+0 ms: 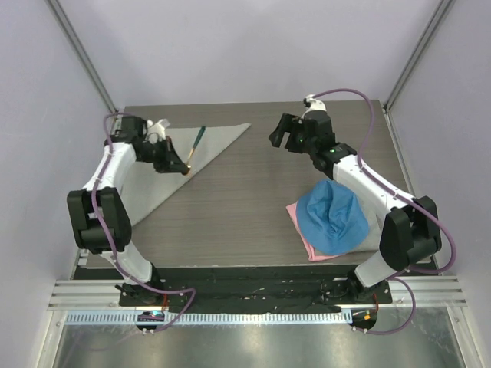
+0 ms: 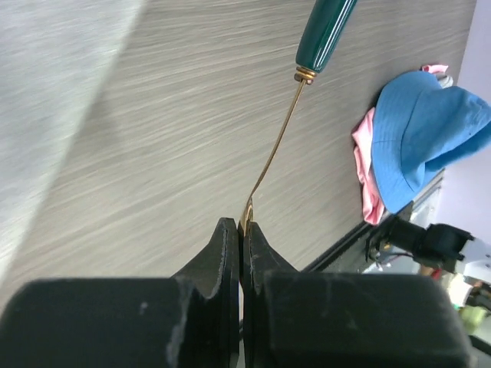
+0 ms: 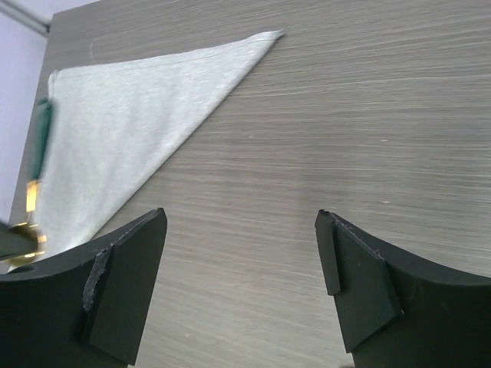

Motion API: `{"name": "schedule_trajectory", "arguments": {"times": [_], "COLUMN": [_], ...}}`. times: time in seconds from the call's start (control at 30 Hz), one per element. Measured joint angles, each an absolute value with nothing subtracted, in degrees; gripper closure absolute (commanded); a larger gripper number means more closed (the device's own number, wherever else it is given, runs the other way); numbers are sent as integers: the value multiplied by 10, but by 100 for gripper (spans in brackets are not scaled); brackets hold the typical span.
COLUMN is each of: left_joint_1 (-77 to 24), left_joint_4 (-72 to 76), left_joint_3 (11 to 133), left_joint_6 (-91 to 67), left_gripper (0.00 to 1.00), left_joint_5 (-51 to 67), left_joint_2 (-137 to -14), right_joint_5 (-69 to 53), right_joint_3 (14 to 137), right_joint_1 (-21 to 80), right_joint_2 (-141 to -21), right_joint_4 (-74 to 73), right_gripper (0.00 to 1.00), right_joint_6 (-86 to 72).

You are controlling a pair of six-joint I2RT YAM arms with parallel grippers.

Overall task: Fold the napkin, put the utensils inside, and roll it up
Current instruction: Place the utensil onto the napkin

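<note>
Past the fold: saw the napkin [image 1: 215,138] as a grey triangle, far left. Pinched the spoon [image 1: 196,149] by its gold end in the left gripper [image 2: 240,226], above it. Held the right gripper [image 3: 242,218] spread wide. Likely had to lay it down next

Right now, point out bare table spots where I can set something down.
Widest bare patch: the table's middle, between the folded napkin on the left and the blue cloth over the pink cloth on the right. Bare wood also lies under the open right hand. Crowded: far left, where the left hand grips the spoon by the napkin.
</note>
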State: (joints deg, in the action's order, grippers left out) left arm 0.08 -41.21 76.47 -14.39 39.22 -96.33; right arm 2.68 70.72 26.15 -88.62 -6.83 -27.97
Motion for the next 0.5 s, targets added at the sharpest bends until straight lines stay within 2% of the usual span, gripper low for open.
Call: {"name": "schedule_trajectory", "arguments": {"times": [0.2,0.5], "left_joint_1": [116,123], "left_joint_4": [-560,-680], "left_joint_3": [835,926], "left_joint_6": [-15,100], "left_gripper": [100,100], "left_joint_5": [453,422], "left_joint_2": [-1032,-1166], "right_joint_5": [-25,-48], "right_joint_3": [682,675], "right_joint_1": [193,181], "right_joint_2": [-884,-868], "right_joint_4": [-69,-86], "right_gripper": [13,13], "right_joint_6": [-275,-254]}}
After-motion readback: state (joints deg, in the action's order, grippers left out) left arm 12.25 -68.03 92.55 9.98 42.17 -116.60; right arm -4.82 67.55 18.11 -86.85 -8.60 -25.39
